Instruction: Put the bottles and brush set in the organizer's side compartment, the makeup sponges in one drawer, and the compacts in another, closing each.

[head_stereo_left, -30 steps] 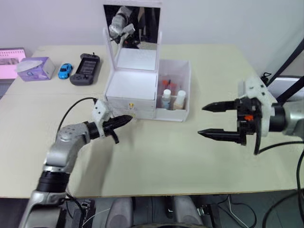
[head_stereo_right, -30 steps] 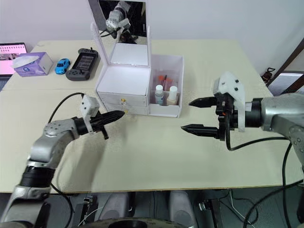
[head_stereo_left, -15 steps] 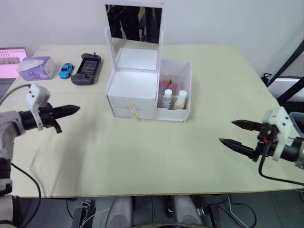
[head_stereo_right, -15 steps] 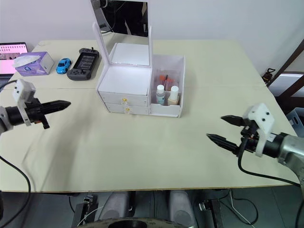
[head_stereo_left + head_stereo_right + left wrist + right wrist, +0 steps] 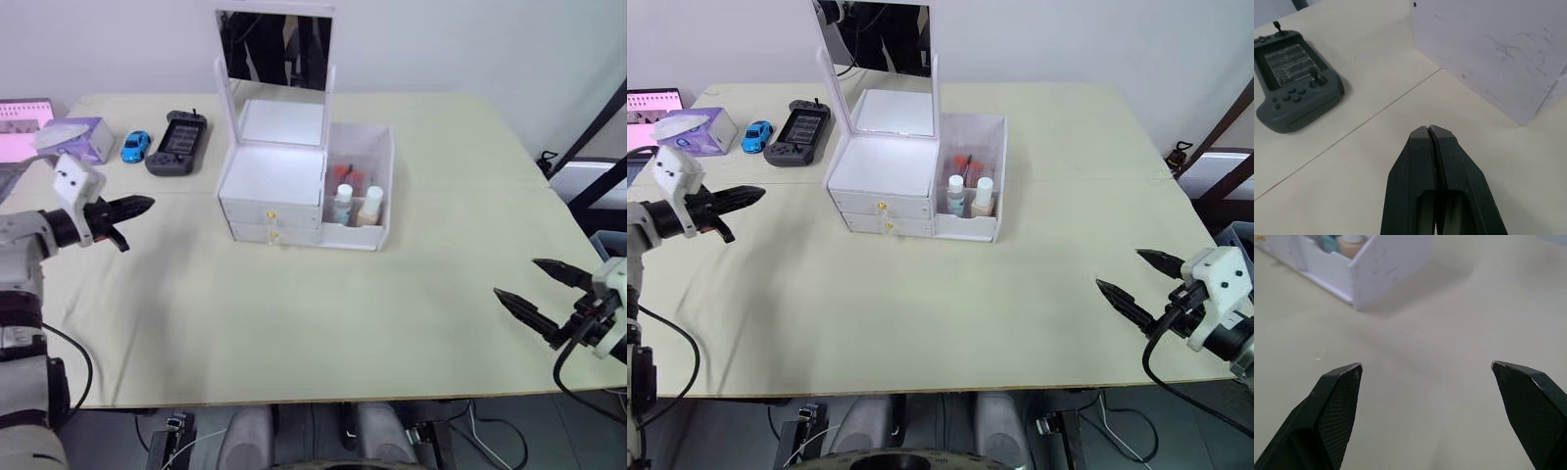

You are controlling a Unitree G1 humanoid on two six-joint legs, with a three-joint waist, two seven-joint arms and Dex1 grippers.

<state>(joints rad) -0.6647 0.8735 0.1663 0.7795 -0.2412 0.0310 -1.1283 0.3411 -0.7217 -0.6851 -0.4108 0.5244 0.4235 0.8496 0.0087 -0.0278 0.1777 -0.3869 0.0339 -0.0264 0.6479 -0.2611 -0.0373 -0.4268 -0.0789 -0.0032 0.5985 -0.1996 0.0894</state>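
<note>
Toward twelve o'clock on the beige table (image 5: 294, 323) stands the organizer (image 5: 274, 191), its mirror (image 5: 274, 44) upright and both gold-knobbed drawers (image 5: 271, 224) pushed in. Its side compartment (image 5: 361, 186), at the three o'clock side of the drawers, holds the two white-capped bottles (image 5: 357, 205) upright and touching, with the orange-handled brush set (image 5: 345, 172) behind them. Out at nine o'clock the left gripper (image 5: 137, 205) hovers above the table with its fingers pressed together, holding nothing. At four o'clock, near the table's edge, the right gripper (image 5: 534, 287) has its fingers spread wide and empty. Around eleven o'clock lie a grey controller (image 5: 176, 143), a blue toy car (image 5: 135, 146) and a purple tissue box (image 5: 74, 140).
</note>
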